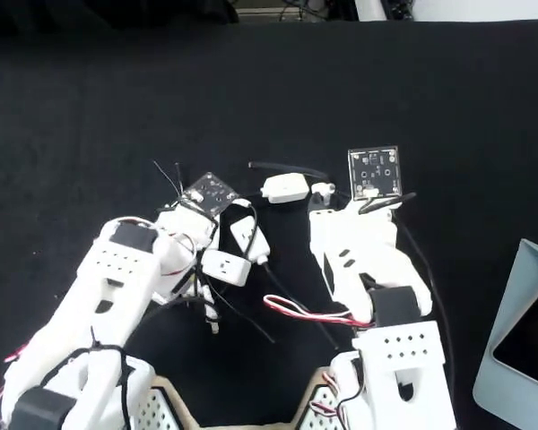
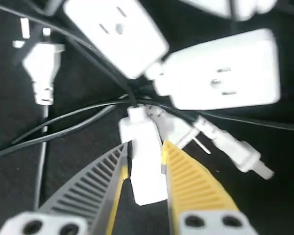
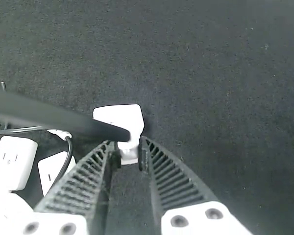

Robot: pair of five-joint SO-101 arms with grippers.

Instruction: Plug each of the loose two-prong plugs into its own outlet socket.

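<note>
My left gripper (image 2: 144, 147) is opening around a white two-prong plug (image 2: 146, 171), its body between yellow-lined fingers. Just ahead of it lie two white outlet sockets (image 2: 120, 32) (image 2: 220, 83) amid tangled black cords. A loose plug (image 2: 41, 68) lies with its prongs showing, and another plug (image 2: 230, 147) rests beside that first one. My right gripper (image 3: 130, 147) (image 1: 321, 193) is shut on the narrow end of a small white plug (image 3: 129, 151). That plug's front meets a white outlet block (image 3: 118, 120) (image 1: 284, 187); its prongs are hidden.
Two small circuit boards (image 1: 374, 172) (image 1: 209, 191) are mounted on the grippers. A grey-blue tray-like object (image 1: 520, 340) stands at the right edge. A black cord (image 3: 49, 117) crosses in front of the right gripper. Loose cords trail between the arms.
</note>
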